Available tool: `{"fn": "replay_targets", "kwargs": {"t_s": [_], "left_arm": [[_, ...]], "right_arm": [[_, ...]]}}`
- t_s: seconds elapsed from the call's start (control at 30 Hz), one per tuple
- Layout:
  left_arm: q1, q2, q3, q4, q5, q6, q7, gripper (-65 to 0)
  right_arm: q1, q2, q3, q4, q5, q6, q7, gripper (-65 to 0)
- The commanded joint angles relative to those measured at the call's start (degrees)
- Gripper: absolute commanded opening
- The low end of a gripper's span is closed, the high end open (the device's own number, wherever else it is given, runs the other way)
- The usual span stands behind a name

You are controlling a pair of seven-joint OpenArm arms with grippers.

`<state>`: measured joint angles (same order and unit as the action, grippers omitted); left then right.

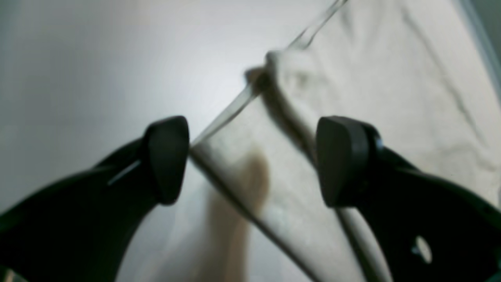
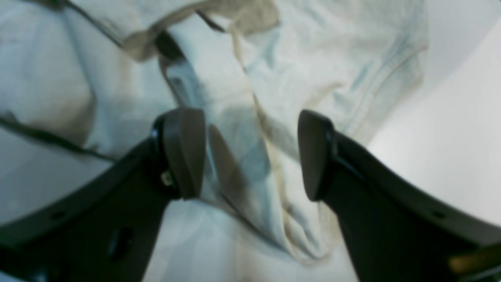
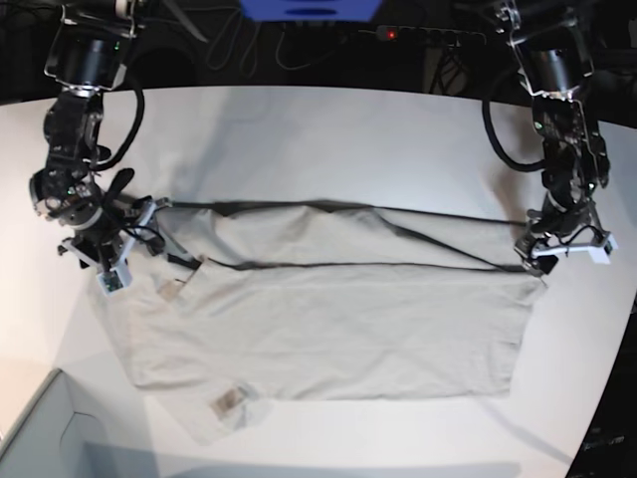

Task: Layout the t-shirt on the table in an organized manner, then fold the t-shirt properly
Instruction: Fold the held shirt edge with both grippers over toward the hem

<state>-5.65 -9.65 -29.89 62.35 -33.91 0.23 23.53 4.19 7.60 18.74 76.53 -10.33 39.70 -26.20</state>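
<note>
- Nearest the camera in the base view, a pale box corner [image 3: 40,423] sits at the counter's near left edge, just beside the t-shirt's lower sleeve.
- The t-shirt [image 3: 328,319] lies spread sideways across the middle of the counter [image 3: 328,129], neckline end toward the right arm, hem end toward the left arm; its far long edge is folded over toward the middle, leaving a dark crease line along the length.
- A small label [image 3: 231,400] shows near the close edge of the cloth.
- It reads as thin, soft cotton: light, limp, no stiffness, likely to sag, wrinkle and drag on the smooth counter rather than slide cleanly.
- The right claw [image 2: 250,152] stands wide apart over bunched folds near the sleeve and shoulder, clamping nothing; cloth lies between the pads [image 2: 184,152] but is not pinched.
- The left claw [image 1: 252,160] is likewise spread wide, straddling a raised folded edge at the hem corner; the wrist view is blurred, so whether one pad brushes the cloth cannot be told.
- Best holds, by my judgement, are doubled edges: hem corners and shoulder seams, pinched low against the counter so both layers come together.
- A single layer would probably slip out or pull the fold askew.
</note>
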Motion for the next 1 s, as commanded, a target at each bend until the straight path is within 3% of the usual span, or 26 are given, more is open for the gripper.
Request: {"fn": "replay_targets", "kwargs": {"t_s": [0.0,0.13,0.2,0.27,0.4,0.43,0.73,0.97], "left_arm": [[-1.3,-0.9,-0.1,0.2,-0.3,-0.5,-1.3,-15.8],[-1.5,-0.9,0.0,-1.7,-0.1,-0.5,-1.3,-16.1],[-1.5,-0.9,0.0,-2.0,-0.1,-0.5,-1.3,-19.5],[-1.6,-0.9,0.0,-2.7,-0.1,-0.5,-1.3,-30.3],[-1.6,-0.9,0.0,-4.4,-0.2,-0.5,-1.4,-60.1],[-1.6,-0.9,0.0,-4.4,-0.2,-0.5,-1.4,-65.0],[-1.2,-2.3,-0.1,-3.6,-0.3,-0.5,-1.3,-64.9],[-1.2,-3.1,-0.1,-3.6,-0.3,-0.5,-1.3,-64.9]], "right_arm": [[0.3,0.6,0.1,1.1,0.7,0.3,0.8,-27.3],[0.3,0.8,0.1,1.1,0.7,0.3,0.6,-27.3],[0.3,0.9,0.1,1.1,0.7,0.3,0.5,-27.4],[0.3,1.1,0.1,1.1,0.7,0.3,0.5,-27.4],[-0.9,1.7,0.1,1.1,0.7,0.3,0.5,-27.3],[-0.9,1.7,0.1,1.1,0.7,0.3,0.4,-27.3],[-1.0,1.7,-0.4,0.7,0.8,0.3,0.8,-29.5],[3.0,1.8,-1.8,-6.5,0.7,0.3,0.6,-58.5]]}}
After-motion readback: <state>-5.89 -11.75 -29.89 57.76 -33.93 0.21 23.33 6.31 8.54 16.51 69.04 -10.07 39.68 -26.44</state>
